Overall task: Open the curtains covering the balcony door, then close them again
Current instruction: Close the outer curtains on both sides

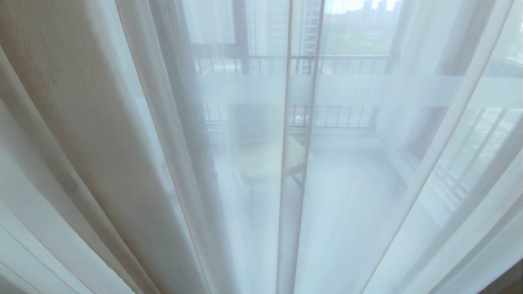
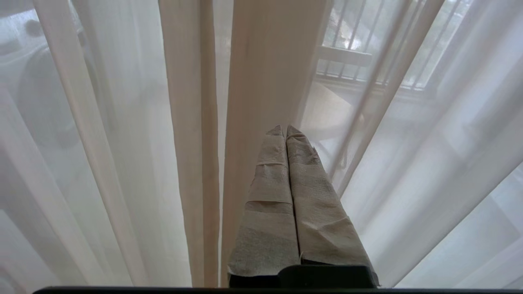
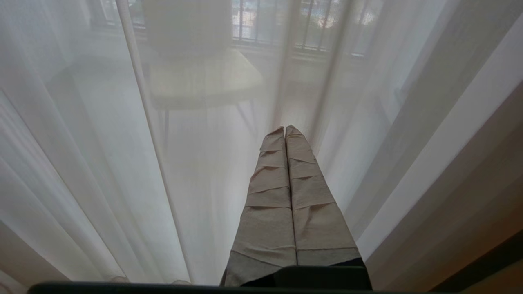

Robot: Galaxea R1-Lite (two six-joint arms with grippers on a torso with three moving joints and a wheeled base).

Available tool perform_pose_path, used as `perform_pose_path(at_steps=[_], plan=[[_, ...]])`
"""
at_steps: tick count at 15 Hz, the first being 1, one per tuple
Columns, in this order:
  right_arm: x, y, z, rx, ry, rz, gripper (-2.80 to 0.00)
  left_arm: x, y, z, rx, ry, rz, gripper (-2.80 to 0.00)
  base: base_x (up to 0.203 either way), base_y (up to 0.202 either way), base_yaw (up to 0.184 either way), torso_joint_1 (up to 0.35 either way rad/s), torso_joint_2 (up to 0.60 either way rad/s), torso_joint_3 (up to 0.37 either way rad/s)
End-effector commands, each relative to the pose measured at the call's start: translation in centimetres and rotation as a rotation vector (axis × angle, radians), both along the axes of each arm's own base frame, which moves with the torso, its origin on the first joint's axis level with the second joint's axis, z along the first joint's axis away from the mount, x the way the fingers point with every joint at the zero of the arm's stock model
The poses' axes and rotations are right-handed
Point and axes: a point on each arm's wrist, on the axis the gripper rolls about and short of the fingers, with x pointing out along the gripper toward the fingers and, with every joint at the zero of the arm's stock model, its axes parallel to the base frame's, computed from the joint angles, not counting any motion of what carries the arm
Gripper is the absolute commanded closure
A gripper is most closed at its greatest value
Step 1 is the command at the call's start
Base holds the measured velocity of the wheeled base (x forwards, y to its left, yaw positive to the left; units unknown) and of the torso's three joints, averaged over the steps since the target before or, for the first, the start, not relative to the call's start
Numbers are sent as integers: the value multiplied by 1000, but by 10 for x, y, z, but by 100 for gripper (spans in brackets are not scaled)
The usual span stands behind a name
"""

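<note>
The curtains [image 1: 102,134] are drawn over the balcony door [image 1: 351,92]; left gripper [image 2: 285,130] and right gripper [image 3: 284,130] are pressed together, empty, before them.

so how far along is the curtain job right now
Done, as far as shows: the white sheers hang drawn across the balcony door, with the beige drape bunched at the left. In hand: nothing; the left gripper and right gripper have their fingers shut and empty. Whether opening has already happened can't be told.
</note>
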Motion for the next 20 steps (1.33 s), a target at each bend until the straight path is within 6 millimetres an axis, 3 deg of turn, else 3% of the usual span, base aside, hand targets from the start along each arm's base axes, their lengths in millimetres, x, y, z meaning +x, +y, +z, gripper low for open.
perform_pose_path(at_steps=[1,3,20], plan=[[0,0,0,-1,-1,1,0,-1,0,0,85,-15,10,0,0,0,0,0,0,0],[0,0,0,-2,-1,1,0,-1,0,-6,189,46,6,0,0,0,0,0,0,0],[0,0,0,-1,-1,1,0,-1,0,-6,191,46,2,0,0,0,0,0,0,0]])
